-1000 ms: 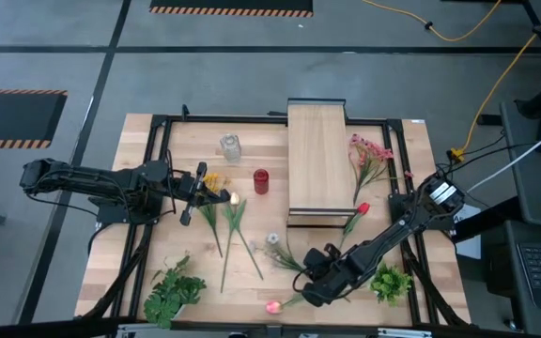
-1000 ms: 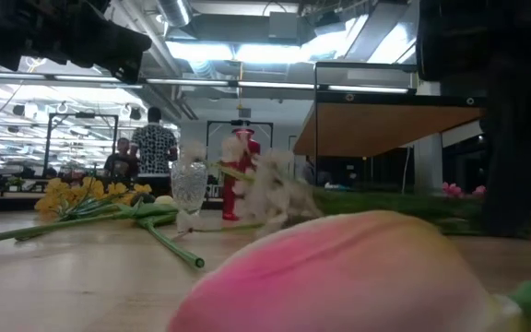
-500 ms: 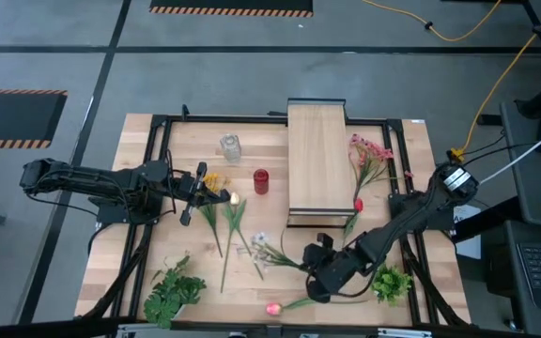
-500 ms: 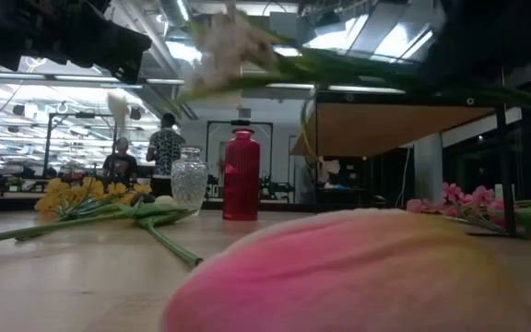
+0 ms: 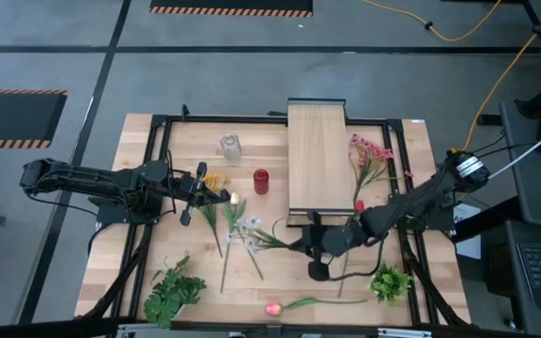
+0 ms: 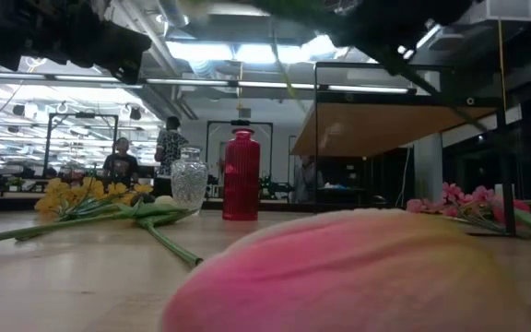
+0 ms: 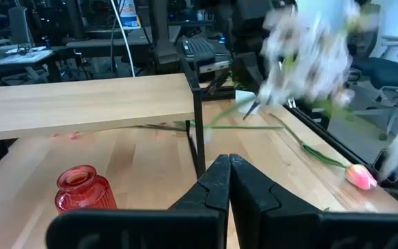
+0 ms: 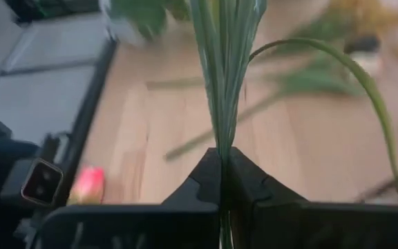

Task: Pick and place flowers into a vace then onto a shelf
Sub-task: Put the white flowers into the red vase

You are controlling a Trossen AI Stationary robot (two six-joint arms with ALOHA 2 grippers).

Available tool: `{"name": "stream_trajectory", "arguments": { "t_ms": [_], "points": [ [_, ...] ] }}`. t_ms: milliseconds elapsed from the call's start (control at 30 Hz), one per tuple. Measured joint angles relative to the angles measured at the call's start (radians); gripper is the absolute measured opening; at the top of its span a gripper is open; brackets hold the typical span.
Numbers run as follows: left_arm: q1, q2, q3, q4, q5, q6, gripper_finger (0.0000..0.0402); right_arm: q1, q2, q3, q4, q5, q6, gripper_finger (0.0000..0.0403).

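My right gripper (image 5: pixel 301 246) is shut on a white sprig (image 5: pixel 249 230) above the table's middle, in front of the shelf (image 5: pixel 319 150). The sprig shows blurred in the left wrist view (image 7: pixel 309 48). The clear vase (image 5: pixel 230 146) stands near the far edge, left of the shelf. Yellow daisies (image 5: pixel 212 180) and other stems lie by my left gripper (image 5: pixel 203 192), which is shut and empty over the table's left. Pink blossom sprays (image 5: pixel 369 155) and a red rose (image 5: pixel 358 205) lie right of the shelf. A pink tulip (image 5: pixel 273 308) lies at the near edge. My right gripper pinches the white sprig's bundle of thin green stems (image 8: pixel 221 138) between its two fingers. The stems run forward out of the fingers, along them. The sprig is lifted clear of the table and lies roughly level, its white blossoms (image 5: pixel 247 228) toward the table's left.
A small red cylinder (image 5: pixel 261 180) stands between the vase and the shelf. Leafy green bunches lie at the near left (image 5: pixel 172 291) and the near right (image 5: pixel 391 282). A dark frame (image 5: pixel 158 127) rims the tabletop. People stand in the room beyond (image 6: pixel 169 148).
My right gripper has risen and moved from the near edge toward the far edge, up to the shelf's front. The white sprig has gone with it, lifted clear of the table, its blossoms swinging toward the table's left. The pink tulip has stayed at the near edge.
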Motion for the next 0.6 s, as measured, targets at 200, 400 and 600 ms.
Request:
{"name": "stream_trajectory", "arguments": {
  "t_ms": [200,400,600],
  "points": [
    [0.000,0.000,0.000,0.000,0.000,-0.001,0.0003,-0.071,-0.037,-0.120,0.323,-0.136,-0.202,0.0004],
    [0.000,0.000,0.000,0.000,0.000,-0.003,0.0003,-0.102,-0.037,-0.125,0.387,-0.214,-0.237,0.0006],
    [0.000,0.000,0.000,0.000,0.000,-0.003,0.0003,-0.102,-0.037,-0.124,0.474,-0.285,-0.259,0.0006]
  ]
}}
